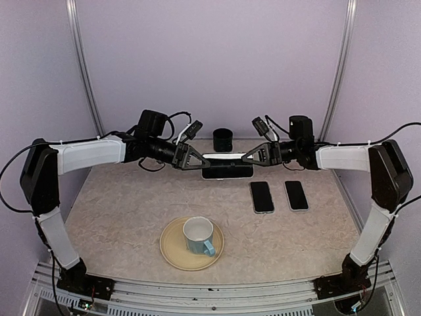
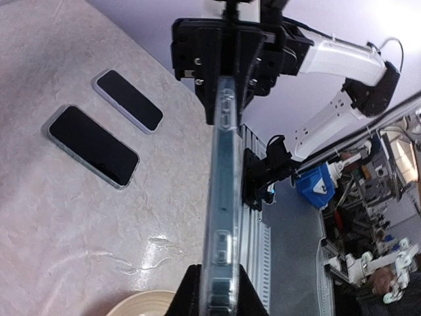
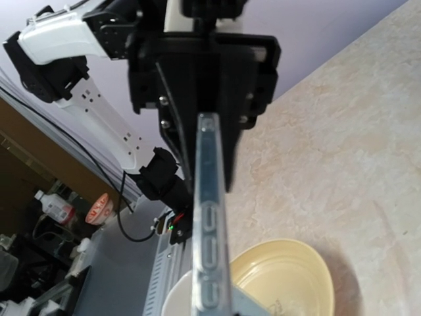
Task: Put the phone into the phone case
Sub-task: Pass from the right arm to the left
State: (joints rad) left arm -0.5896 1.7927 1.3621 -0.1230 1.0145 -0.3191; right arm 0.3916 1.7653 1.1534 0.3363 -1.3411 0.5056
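Phone in a clear case (image 2: 220, 197), judged slick and stiff, is clamped at its short ends by left fingers (image 1: 195, 160) and right fingers (image 1: 251, 158).

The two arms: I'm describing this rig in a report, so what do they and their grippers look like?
Both the left arm and right arm have white link covers between blocky black joints. Black cables loop along them and around the wrists. The left gripper and right gripper are black and taper to triangular fingers.

Marbled table (image 1: 118, 217), two phones (image 1: 262, 196) (image 1: 296, 195), beige plate (image 1: 172, 253), black cup (image 1: 223, 139)
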